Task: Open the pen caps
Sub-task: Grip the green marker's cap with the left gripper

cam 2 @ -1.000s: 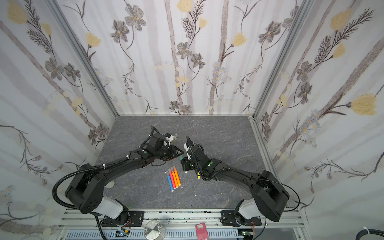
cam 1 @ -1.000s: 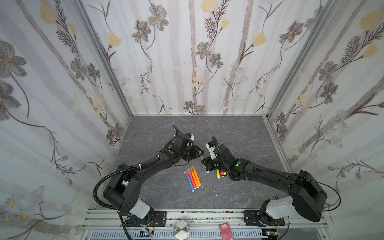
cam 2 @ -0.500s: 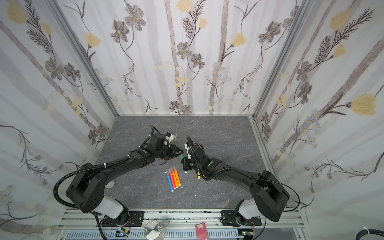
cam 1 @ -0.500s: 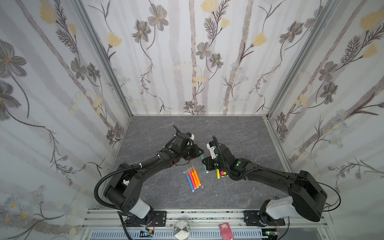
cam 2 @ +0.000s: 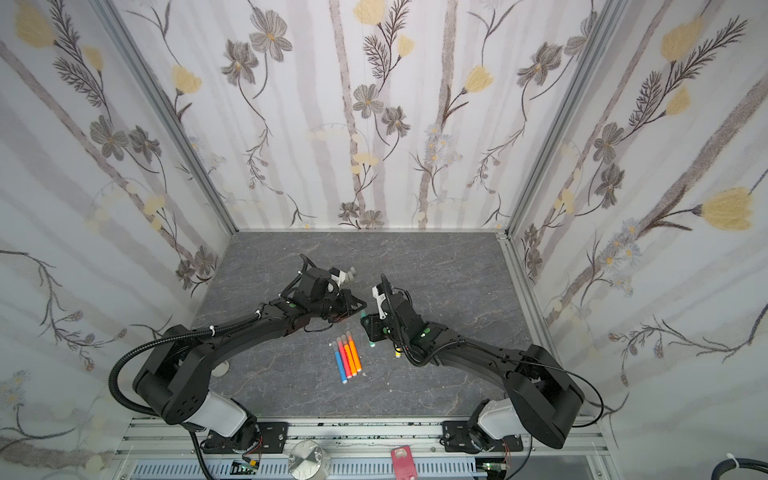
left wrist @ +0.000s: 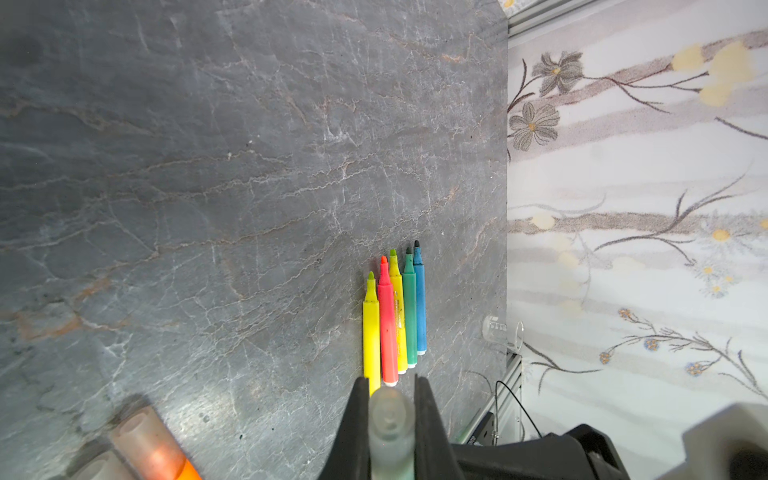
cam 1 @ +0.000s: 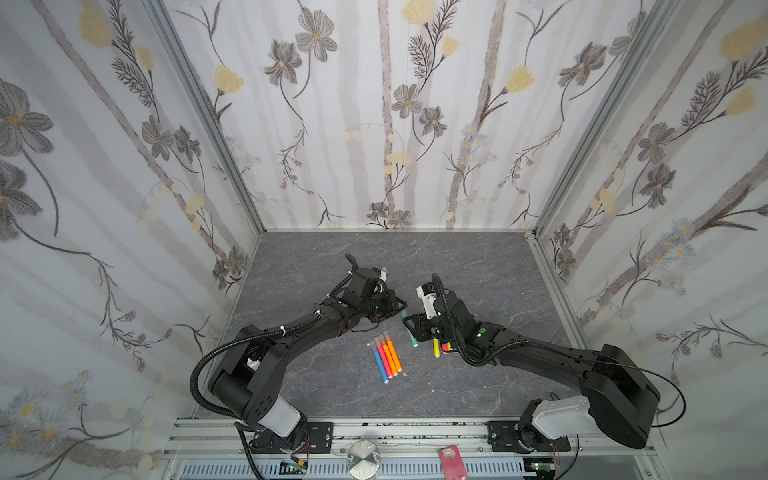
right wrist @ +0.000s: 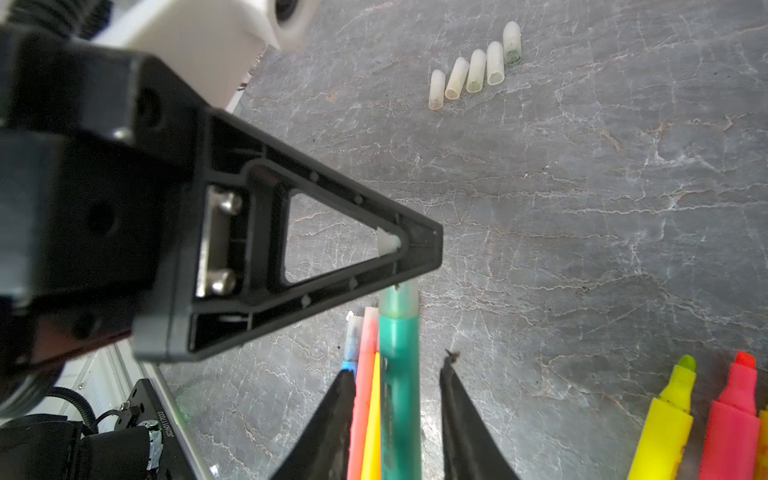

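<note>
In the middle of both top views the two grippers are seen tip to tip above the grey marble-patterned tabletop [cam 1: 457,270]. A small translucent greyish-white plastic cap [left wrist: 390,424] is clamped between the black fingers of the left gripper [left wrist: 391,380], and it is seated on the end of a thin green marker pen [right wrist: 399,407]. The barrel of this pen lies between the jaws of the right gripper [right wrist: 398,365], which are parted, with a narrow gap visible beside the barrel. Just below the grippers in a top view, a row of four capped pens, blue, pink and two orange [cam 1: 385,357], is laid on the table. Five loose translucent caps [right wrist: 473,66] are lined side by side, well apart from the green pen. Five uncapped pens, yellow, pink, yellow, green and blue [left wrist: 390,320], are laid in another row, mostly hidden under the right arm in the top views.
</note>
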### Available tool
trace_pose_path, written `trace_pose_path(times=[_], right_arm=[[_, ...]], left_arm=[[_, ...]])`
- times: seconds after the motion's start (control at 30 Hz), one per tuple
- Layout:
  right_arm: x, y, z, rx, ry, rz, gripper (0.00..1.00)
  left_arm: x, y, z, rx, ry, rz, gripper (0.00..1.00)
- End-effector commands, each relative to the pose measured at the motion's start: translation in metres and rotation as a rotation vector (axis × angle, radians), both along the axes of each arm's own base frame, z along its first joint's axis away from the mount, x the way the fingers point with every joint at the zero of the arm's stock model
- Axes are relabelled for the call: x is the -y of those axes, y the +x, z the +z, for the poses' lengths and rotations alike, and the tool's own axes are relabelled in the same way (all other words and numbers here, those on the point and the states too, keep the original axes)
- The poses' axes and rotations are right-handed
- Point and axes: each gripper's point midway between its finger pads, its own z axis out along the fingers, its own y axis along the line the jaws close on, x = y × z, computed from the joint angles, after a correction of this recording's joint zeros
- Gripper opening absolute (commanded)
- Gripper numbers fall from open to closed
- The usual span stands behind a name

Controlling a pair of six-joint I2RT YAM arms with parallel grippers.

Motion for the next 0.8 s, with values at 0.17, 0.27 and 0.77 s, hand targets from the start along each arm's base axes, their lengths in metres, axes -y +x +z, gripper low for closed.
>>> trace_pose_path(times=[0.17, 0.27, 0.77], right_arm=[[-0.005, 0.005, 0.008, 0.066, 0.056, 0.004, 0.34], [-0.004, 0.005, 0.006, 0.071, 0.062, -0.001, 0.31], [0.001, 0.005, 0.008, 0.083, 0.063, -0.017, 0.0]], left_arm=[[0.01, 0.007, 0.017, -0.02, -0.111, 0.024, 0.0], [0.011, 0.008, 0.02, -0.017, -0.118, 0.026, 0.0], [0.0, 0.014, 0.016, 0.001, -0.092, 0.059, 0.0]])
